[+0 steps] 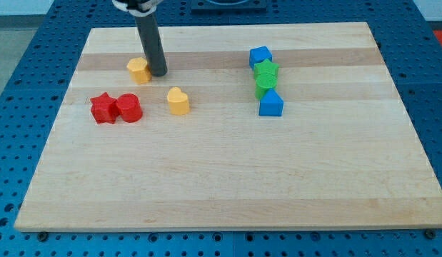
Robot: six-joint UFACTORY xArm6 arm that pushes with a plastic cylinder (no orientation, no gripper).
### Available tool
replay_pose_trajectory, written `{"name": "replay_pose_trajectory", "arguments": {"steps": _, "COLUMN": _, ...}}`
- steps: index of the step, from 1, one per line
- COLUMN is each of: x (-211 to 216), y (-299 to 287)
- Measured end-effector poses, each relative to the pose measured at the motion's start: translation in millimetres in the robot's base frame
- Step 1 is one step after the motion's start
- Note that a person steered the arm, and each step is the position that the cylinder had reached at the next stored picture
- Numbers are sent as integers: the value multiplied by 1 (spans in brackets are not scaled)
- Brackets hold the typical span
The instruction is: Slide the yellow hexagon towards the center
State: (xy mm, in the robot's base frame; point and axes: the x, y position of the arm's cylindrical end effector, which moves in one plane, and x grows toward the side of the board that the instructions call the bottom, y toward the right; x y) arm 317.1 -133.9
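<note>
So your yellow hexagon (138,70) is sitting far-left on the wooden board (221,178), and my tip (158,73) is right beside it on its right side — looks like touching or nearly so, hard to call from this angle. There's no pincer on this rig at all, just the bare rod, so nothing to spread or clamp.

Problem is, the tip's on the wrong side. The center is to the right and nearer, so you'd want to get around to the hexagon's far-left face and shove from there.

Handling-wise, I'd guess it's a light, rigid little block that'll skate easily on smooth wood — and probably spin if you catch a corner. Push square on a flat face, through the middle.

Watch the yellow heart-ish block (178,101) sitting just near-right of it, pretty much along the path. The red star (102,108) and red cylinder (128,108) are off to the near-left, out of the way.
</note>
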Motion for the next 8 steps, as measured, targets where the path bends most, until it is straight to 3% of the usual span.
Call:
{"name": "replay_pose_trajectory", "arguments": {"steps": 1, "x": -30, "y": 0}}
{"name": "replay_pose_trajectory", "arguments": {"steps": 2, "x": -35, "y": -30}}
{"name": "replay_pose_trajectory", "arguments": {"steps": 4, "x": -3, "y": -87}}
{"name": "replay_pose_trajectory", "arguments": {"steps": 8, "x": 15, "y": -60}}
